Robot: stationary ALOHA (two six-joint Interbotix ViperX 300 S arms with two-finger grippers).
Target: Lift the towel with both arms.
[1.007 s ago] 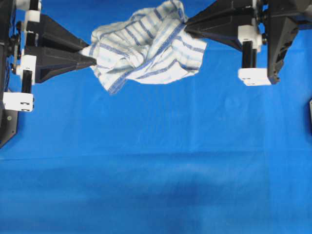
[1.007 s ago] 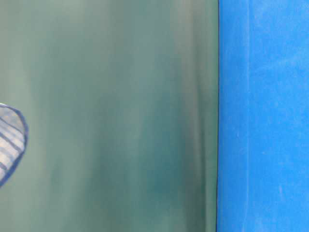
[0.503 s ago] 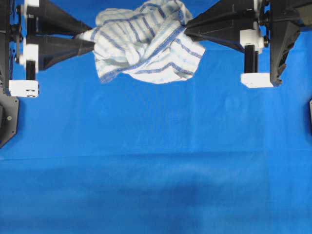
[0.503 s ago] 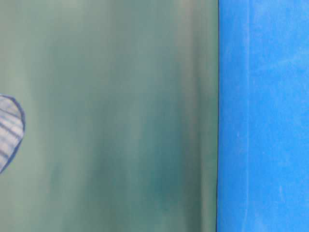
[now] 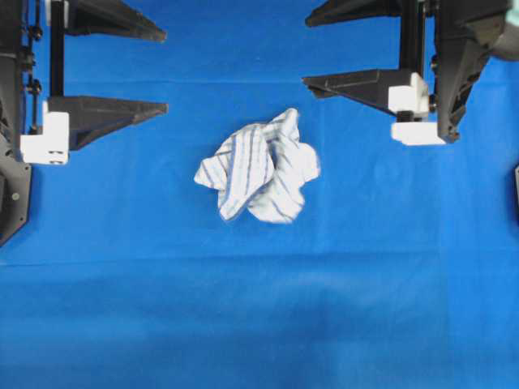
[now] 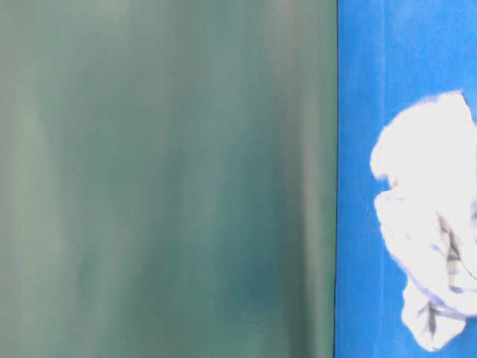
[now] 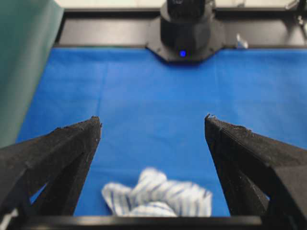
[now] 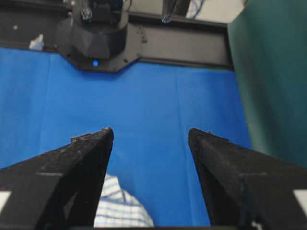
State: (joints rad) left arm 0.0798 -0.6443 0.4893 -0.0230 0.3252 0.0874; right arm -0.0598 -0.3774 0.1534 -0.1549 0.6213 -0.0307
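Observation:
The towel, white with thin blue stripes, lies crumpled in a heap on the blue tablecloth, touched by neither gripper. My left gripper is open and empty, up and to the left of the towel. My right gripper is open and empty, up and to the right of it. In the left wrist view the towel lies low between the wide-open jaws of the left gripper. In the right wrist view the towel shows partly behind the left finger of the right gripper. It glares white in the table-level view.
A green backdrop bounds one side of the table and shows in both wrist views. Each wrist view shows the opposite arm's black base at the table's far edge.
Both grippers have opened and let go of the towel. It has dropped from between them onto the tablecloth and now lies bunched in the middle.

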